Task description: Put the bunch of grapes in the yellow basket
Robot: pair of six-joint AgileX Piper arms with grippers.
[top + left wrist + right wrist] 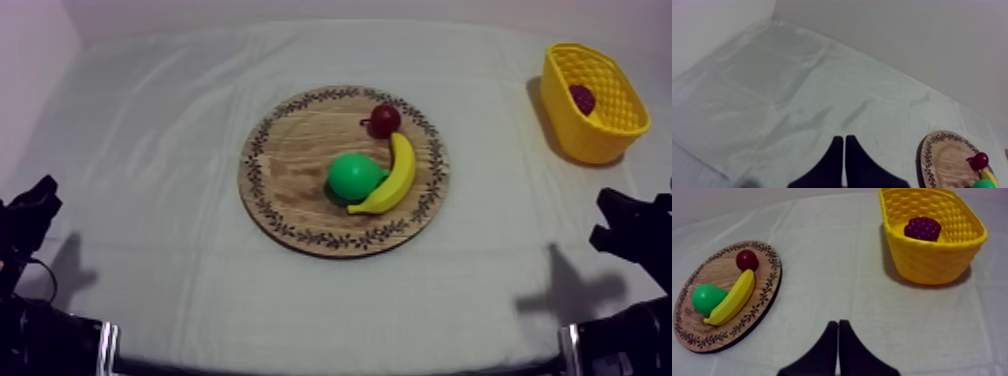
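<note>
The dark purple bunch of grapes lies inside the yellow basket at the table's far right. The round wooden board sits mid-table and carries a green pear, a banana and a small red fruit. My left gripper rests low at the left, fingers together, shut on nothing. Low at the right rests my right gripper, also shut and empty, short of both basket and board.
Wrinkled grey-white cloth covers the table on all sides of the board. A pale wall rises behind the table's far edge.
</note>
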